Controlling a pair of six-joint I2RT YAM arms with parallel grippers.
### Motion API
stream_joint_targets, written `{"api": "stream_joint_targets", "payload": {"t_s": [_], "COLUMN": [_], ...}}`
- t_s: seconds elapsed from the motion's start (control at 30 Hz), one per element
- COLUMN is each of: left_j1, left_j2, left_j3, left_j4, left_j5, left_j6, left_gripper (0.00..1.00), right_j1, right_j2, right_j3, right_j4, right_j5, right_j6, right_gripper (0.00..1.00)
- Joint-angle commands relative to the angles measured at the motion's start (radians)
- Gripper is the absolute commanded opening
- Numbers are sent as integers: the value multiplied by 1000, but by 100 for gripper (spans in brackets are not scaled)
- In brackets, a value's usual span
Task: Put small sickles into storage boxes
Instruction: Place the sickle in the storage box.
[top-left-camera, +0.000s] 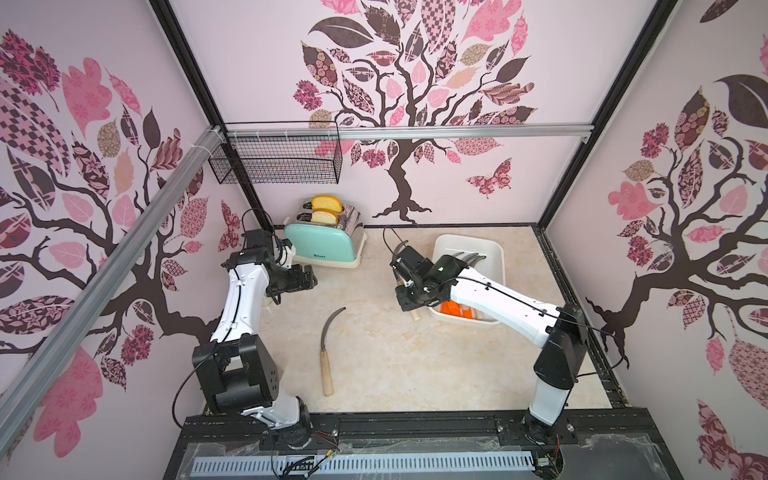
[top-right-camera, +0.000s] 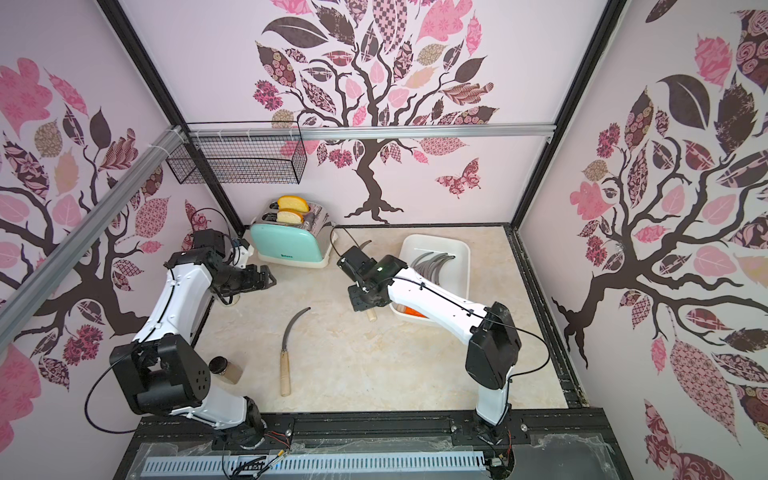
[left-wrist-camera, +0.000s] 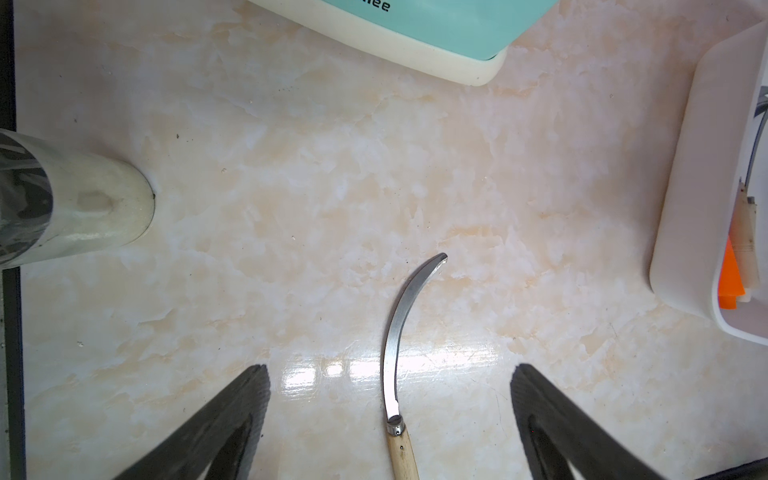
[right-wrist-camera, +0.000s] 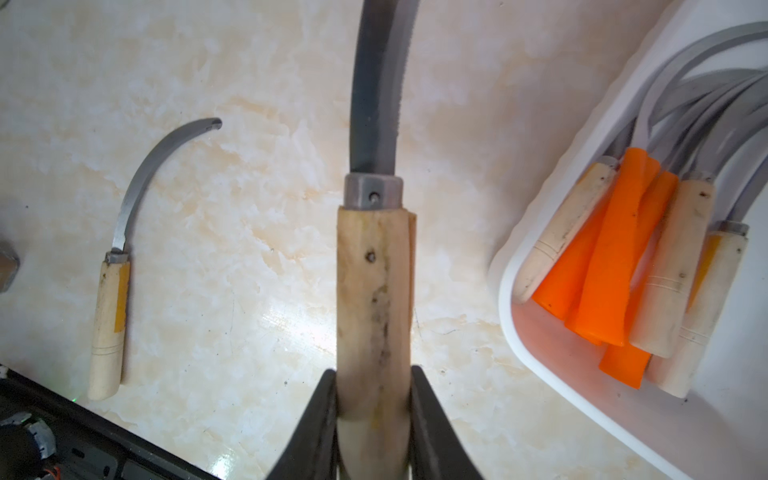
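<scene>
My right gripper (right-wrist-camera: 373, 374) is shut on the pale wooden handle of a small sickle (right-wrist-camera: 374, 270). It holds the sickle above the tabletop just left of the storage box, a white tray (right-wrist-camera: 505, 270). In a top view, the handle's end (top-left-camera: 415, 314) sticks out below the gripper (top-left-camera: 409, 286). Several sickles (right-wrist-camera: 615, 249) with orange and wooden handles lie in the tray (top-left-camera: 469, 239). Another wooden-handled sickle (top-left-camera: 328, 353) lies loose on the front left of the table. My left gripper (left-wrist-camera: 388, 374) hangs open above that sickle's blade (left-wrist-camera: 399, 332), holding nothing.
A mint toaster (top-left-camera: 328, 241) with bread slices stands at the back left. A black wire basket (top-left-camera: 278, 158) hangs on the wall rail above it. A small jar (top-right-camera: 226, 370) stands by the left arm's base. A pale cylinder (left-wrist-camera: 83, 216) stands beside the left gripper.
</scene>
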Motion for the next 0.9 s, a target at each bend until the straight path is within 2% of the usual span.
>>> {"api": "stream_joint_targets", "payload": {"t_s": [0.0,0.4,0.87], "left_j1": [-26,-104,-115], "left_j2": [-13,-31,-35], "left_j3": [7,-4,-5], "left_j4": [-12,-25,-41], "left_j5": [4,-2,19], "left_j6": [19,57,71], "left_gripper": [95,95,95], "right_j1": [-53,-276,-396], "right_j2": [-57,-156,-185], "right_j3": [-30,-212,-340], "right_j4": [21,102,153], "right_j5": [-16,-66,-77], "right_j6": [-14,-54,-69], "right_gripper": [6,6,6]}}
